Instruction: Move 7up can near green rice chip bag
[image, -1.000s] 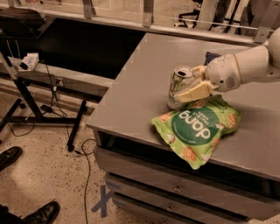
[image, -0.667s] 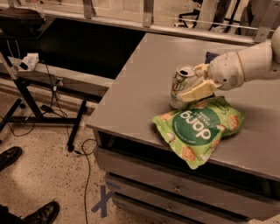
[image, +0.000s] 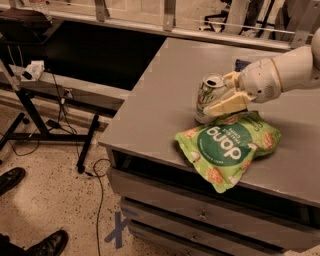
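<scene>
You have one camera view here, looking down at a grey table (image: 160, 90) from its front left; the gripper (image: 218, 95) comes in from the right on a white arm (image: 287, 65) and sits over the middle of the tabletop; its two cream fingers (image: 229, 103) are opening around the can (image: 206, 99), one across the near side and one behind the far side, so it is letting go of the can.

The can stands on the table, close to upright, with its silver top and pull tab facing up and green markings on its pale side; its base is just beside the upper left edge of the bag (image: 227, 147), and whether they touch you cannot tell.

The bag lies flat and crinkled on the table near the front edge, one corner hanging slightly over it, with its dark green circle and white lettering facing up.

A small dark blue packet (image: 243, 63) shows behind the arm, farther back on the table; drawers (image: 200, 216) run below the tabletop; on the floor you see a blue tape cross (image: 119, 229), two black shoes (image: 11, 177) at the left, and a black stand (image: 30, 107) with cables.
</scene>
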